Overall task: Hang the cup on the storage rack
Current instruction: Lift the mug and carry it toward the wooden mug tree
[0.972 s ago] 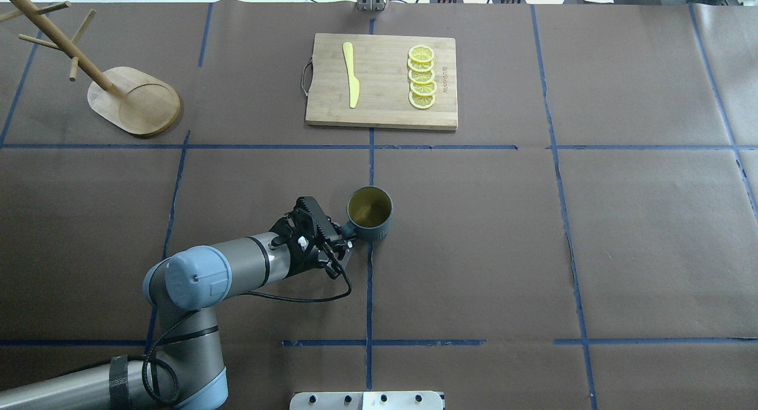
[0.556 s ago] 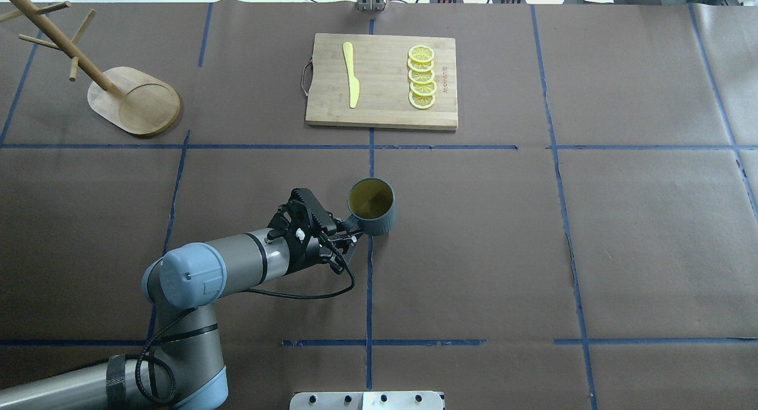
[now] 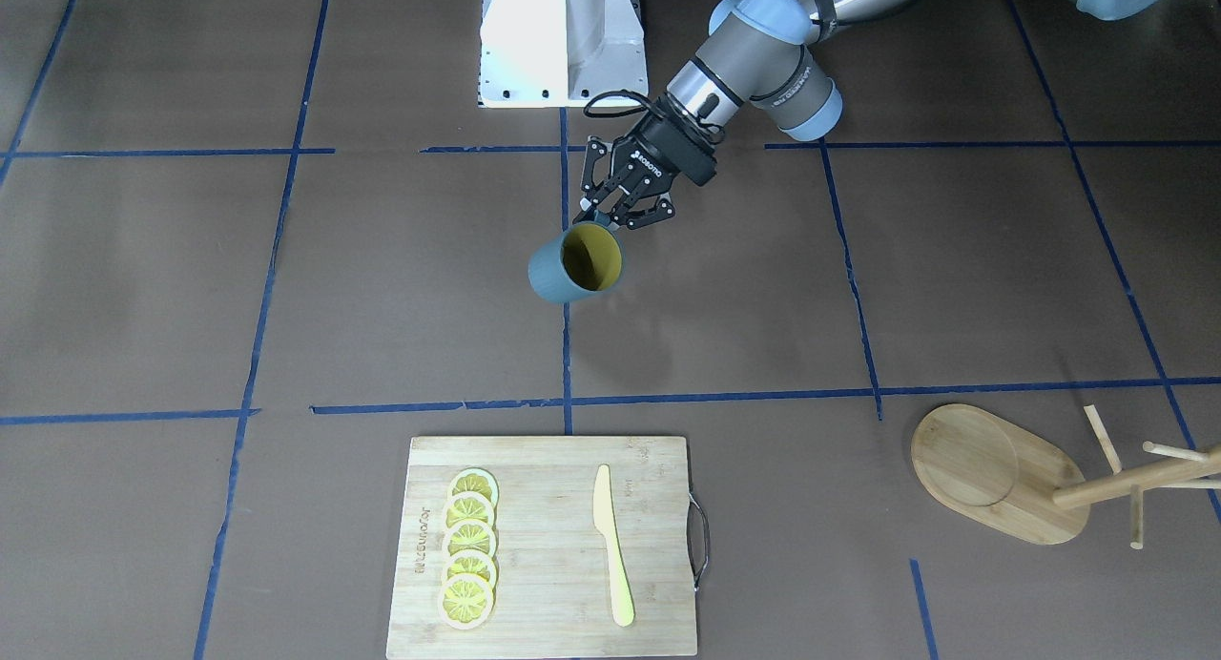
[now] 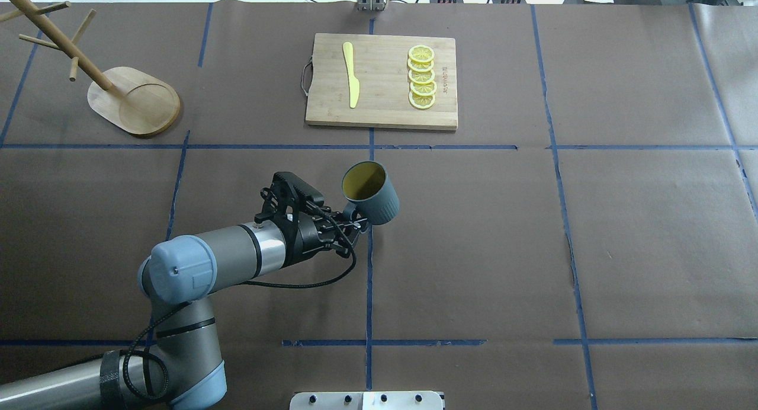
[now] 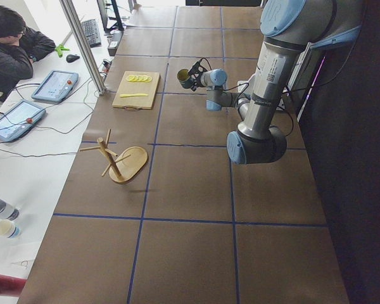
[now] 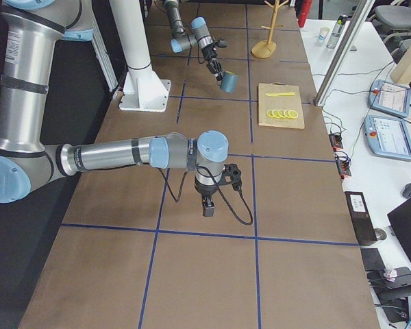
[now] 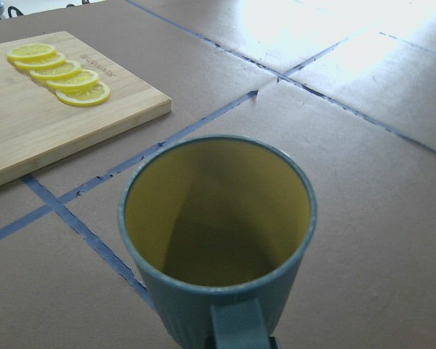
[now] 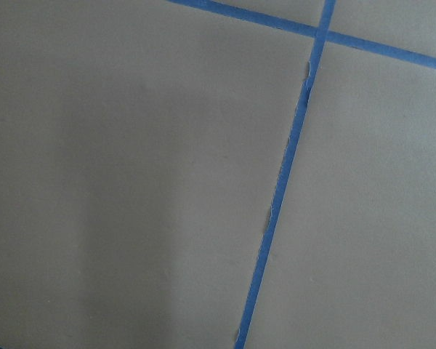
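The cup (image 4: pixel 371 192), teal-grey outside and yellow inside, hangs tilted above the table near its middle. My left gripper (image 4: pixel 355 220) is shut on its handle. In the front-facing view the cup (image 3: pixel 575 265) sits just below the gripper (image 3: pixel 602 221). The left wrist view looks straight into the empty cup (image 7: pixel 218 233). The storage rack (image 4: pixel 134 100), a bamboo mug tree with bare pegs, stands at the far left (image 3: pixel 992 471). My right gripper (image 6: pixel 207 207) points down at the table in the exterior right view only; it is open.
A bamboo cutting board (image 4: pixel 382 111) at the far centre carries several lemon slices (image 4: pixel 421 77) and a yellow knife (image 4: pixel 351 73). The white robot base (image 3: pixel 561 40) stands at the near edge. A person (image 5: pixel 12 47) sits beside the table's far side.
My left gripper has lifted the cup off the table and carried it a little away from the robot. The cup now tilts more, its mouth turned toward the rack side.
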{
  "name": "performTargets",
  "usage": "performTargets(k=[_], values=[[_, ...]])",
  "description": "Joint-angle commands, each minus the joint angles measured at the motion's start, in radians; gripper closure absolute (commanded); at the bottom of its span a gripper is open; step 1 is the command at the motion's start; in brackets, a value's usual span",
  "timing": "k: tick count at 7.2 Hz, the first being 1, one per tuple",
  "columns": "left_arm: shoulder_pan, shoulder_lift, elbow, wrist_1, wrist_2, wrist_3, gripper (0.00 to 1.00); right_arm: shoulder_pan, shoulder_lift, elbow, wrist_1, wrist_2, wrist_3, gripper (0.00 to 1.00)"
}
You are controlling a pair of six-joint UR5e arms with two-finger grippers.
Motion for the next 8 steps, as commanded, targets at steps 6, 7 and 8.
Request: performTargets(k=[6, 7, 8], values=[[-0.399, 0.001, 0.009, -0.143, -0.305, -1.071, 0.99, 0.000, 0.000, -0.003, 0.000, -0.002, -0.004, 0.00], [-0.452, 0.001, 0.020, -0.157, -0.346, -1.178, 0.99, 0.000, 0.000, -0.003, 0.000, -0.002, -0.004, 0.00], [-0.496, 0.001, 0.035, -0.176, -0.365, -1.292, 0.99, 0.000, 0.000, -0.001, 0.000, -0.002, -0.005, 0.00]])
